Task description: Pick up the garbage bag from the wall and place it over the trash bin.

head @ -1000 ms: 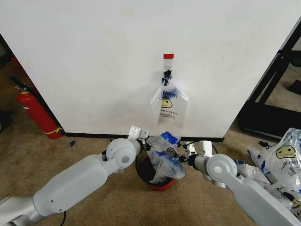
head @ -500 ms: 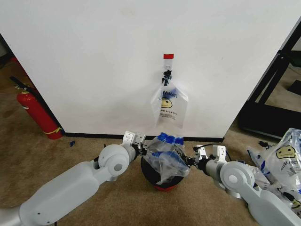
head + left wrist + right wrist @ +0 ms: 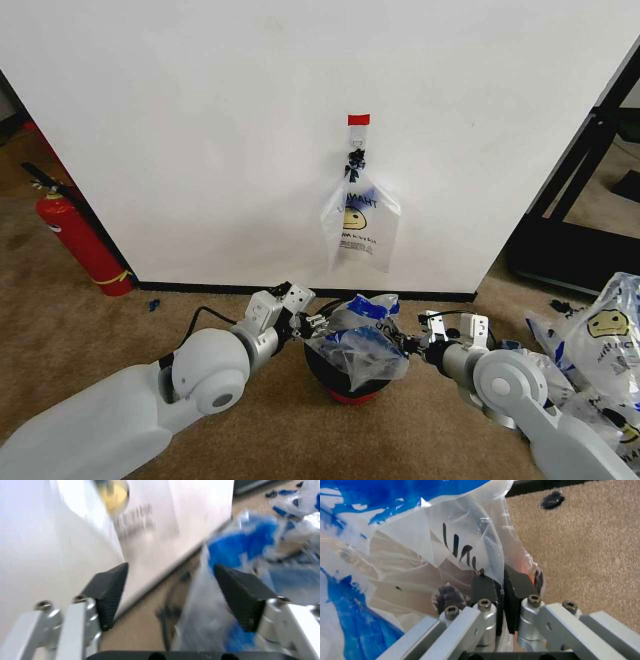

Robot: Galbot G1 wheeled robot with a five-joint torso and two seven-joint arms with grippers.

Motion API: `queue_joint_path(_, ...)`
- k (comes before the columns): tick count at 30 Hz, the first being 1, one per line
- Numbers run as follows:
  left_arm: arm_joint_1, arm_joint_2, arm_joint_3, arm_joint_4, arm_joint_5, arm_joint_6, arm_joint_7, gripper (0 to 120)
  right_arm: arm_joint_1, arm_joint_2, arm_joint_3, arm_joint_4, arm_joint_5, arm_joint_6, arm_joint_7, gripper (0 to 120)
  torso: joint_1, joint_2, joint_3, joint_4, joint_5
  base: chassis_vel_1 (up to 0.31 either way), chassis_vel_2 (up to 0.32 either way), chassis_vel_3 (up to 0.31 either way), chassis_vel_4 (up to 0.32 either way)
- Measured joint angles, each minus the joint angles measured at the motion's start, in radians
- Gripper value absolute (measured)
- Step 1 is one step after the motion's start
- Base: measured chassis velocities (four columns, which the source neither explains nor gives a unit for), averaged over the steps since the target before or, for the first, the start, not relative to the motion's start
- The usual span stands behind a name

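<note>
Garbage bag (image 3: 357, 335) draped over trash bin (image 3: 345, 385) rim.

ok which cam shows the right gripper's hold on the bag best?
Right wrist view: the right gripper has its jaws pinched shut on a fold of the garbage bag. The head view shows it at the bag's edge, over the trash bin. The left wrist view shows blurred bag plastic.

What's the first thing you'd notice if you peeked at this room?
The crinkly garbage bag bunched on top of the black trash bin at the foot of the wall, with one robot arm on each side. The right tool pinches the bag's edge, while the left tool is open beside it. Another smiley bag hangs from a hook under a red tape mark, and a red fire extinguisher stands far left.
</note>
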Motion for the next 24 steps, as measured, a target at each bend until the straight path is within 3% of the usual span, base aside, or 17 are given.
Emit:
queue_joint_path(6, -0.149, -0.048, 0.144, 0.080, 0.228, -0.079, 0.101, 97, -0.024, -0.002, 0.018, 0.000, 0.000, 0.000, 0.000, 0, 0.000, 0.000, 0.000, -0.0005, 0.0000, 0.000, 0.000, 0.000, 0.000)
queue_joint_path(11, -0.234, -0.036, 0.268, 0.122, 0.410, -0.155, 0.207, 100, -0.017, 0.002, 0.018, -0.003, -0.001, 0.000, 0.000, 0, 0.000, 0.000, 0.000, -0.0004, 0.0001, 0.000, 0.000, 0.000, 0.000)
queue_joint_path(17, -0.240, -0.038, 0.305, 0.157, 0.499, -0.198, 0.236, 100, -0.002, 0.012, 0.010, -0.014, -0.001, 0.000, 0.000, 0, 0.000, 0.000, 0.000, 0.0001, 0.0000, 0.000, 0.000, 0.000, 0.000)
queue_joint_path(24, -0.287, -0.083, 0.331, 0.223, 0.499, -0.209, 0.236, 98, 0.002, 0.013, 0.006, -0.019, -0.002, 0.000, -0.001, 0, 0.000, 0.000, 0.000, -0.0003, 0.0000, 0.000, 0.000, 0.000, 0.000)
